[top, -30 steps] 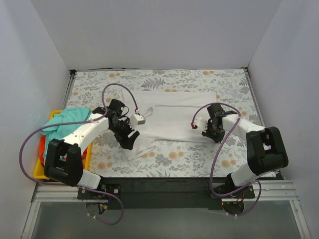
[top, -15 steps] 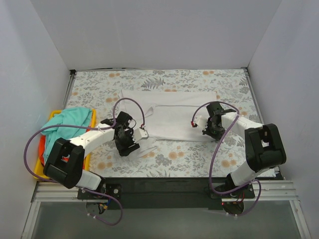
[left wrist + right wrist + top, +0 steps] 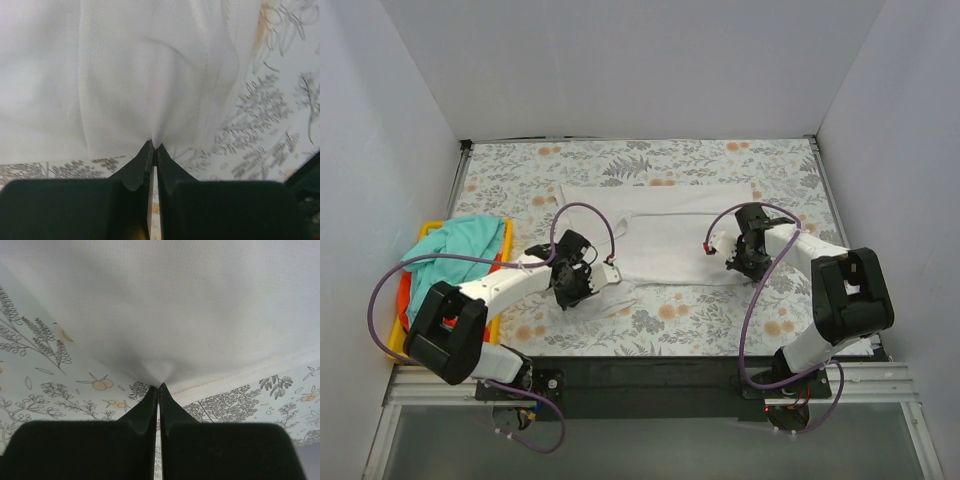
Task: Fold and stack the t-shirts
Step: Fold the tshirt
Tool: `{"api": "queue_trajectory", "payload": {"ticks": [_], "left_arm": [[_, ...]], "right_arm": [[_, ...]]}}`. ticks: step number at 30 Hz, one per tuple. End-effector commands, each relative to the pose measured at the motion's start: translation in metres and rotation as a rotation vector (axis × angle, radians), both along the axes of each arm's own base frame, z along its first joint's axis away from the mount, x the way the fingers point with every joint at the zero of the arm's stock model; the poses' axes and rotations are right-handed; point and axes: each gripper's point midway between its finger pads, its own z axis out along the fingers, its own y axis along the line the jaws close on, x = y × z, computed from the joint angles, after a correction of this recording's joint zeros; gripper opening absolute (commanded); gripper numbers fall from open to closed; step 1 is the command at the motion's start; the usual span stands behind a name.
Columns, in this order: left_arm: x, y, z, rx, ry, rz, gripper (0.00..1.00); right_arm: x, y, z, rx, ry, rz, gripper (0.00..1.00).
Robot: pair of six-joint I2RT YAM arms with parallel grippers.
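Movement: left gripper has swung down and in toward the near edge over the last second, its wrist now lower and closer to the table, and has only just closed on the loose near-left flap of the white t-shirt!
Other side: right gripper has hardly stirred, parked at the same spot on the shirt's near-right edge.
Left claw: clenched, jaws pressed together with a pinch of white cloth caught right at the tips; creases fan out from the pinch across the fabric.
Right claw: clenched too, tips closed on a small raised peak of the white cloth, with the stitched hem running just beside them.
White t-shirt's place: spread as a wide band across the middle of the floral table cover, between the two grippers, far edge flat, near-left corner rumpled and pulled toward the left gripper.
Cloth under the left camera: white fabric fills most of the view, printed cover showing at the right and below.
Cloth under the right camera: white fabric above, leaf-and-orange print on both sides below the hem.
Teal t-shirt: heaped in the yellow tray at the left edge of the table, well apart from the white one.
Orange-red t-shirt: only a sliver shows, tucked under the teal heap in the same tray.
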Motion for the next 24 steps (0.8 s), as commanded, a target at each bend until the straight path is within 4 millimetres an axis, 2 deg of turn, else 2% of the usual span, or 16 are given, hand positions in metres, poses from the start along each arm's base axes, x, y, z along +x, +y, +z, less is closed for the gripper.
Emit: {"api": "queue_trajectory", "payload": {"ticks": [1, 4, 6, 7, 9, 10, 11, 17, 20, 24], "left_arm": [[-0.031, 0.004, 0.018, -0.009, 0.102, -0.014, 0.00], [-0.031, 0.002, 0.046, -0.038, 0.083, -0.029, 0.00], [-0.024, 0.002, 0.058, -0.043, 0.056, -0.025, 0.00], [-0.013, -0.001, 0.070, -0.054, 0.026, -0.031, 0.00], [-0.001, -0.003, 0.077, -0.058, 0.020, -0.019, 0.00], [0.011, -0.008, 0.087, -0.072, -0.006, -0.014, 0.00], [0.018, -0.010, 0.091, -0.078, -0.015, -0.009, 0.00], [0.074, -0.012, 0.102, -0.085, -0.072, 0.028, 0.00], [0.103, -0.006, 0.095, -0.076, -0.081, 0.056, 0.00], [0.132, 0.003, 0.094, -0.080, -0.103, 0.092, 0.00]], "right_arm": [[-0.025, 0.008, 0.008, 0.074, 0.059, 0.019, 0.01], [-0.035, 0.007, 0.024, 0.094, 0.025, 0.048, 0.01], [-0.035, 0.007, 0.035, 0.107, -0.005, 0.061, 0.01], [-0.033, 0.006, 0.038, 0.103, -0.012, 0.062, 0.01], [-0.024, 0.004, 0.044, 0.090, -0.024, 0.067, 0.01], [-0.021, 0.004, 0.046, 0.085, -0.026, 0.069, 0.01], [-0.011, 0.004, 0.050, 0.082, -0.035, 0.069, 0.01], [0.027, -0.001, 0.059, 0.064, -0.054, 0.069, 0.01], [0.039, -0.005, 0.056, 0.059, -0.043, 0.061, 0.01], [0.065, -0.006, 0.062, 0.060, -0.070, 0.058, 0.01]]}}
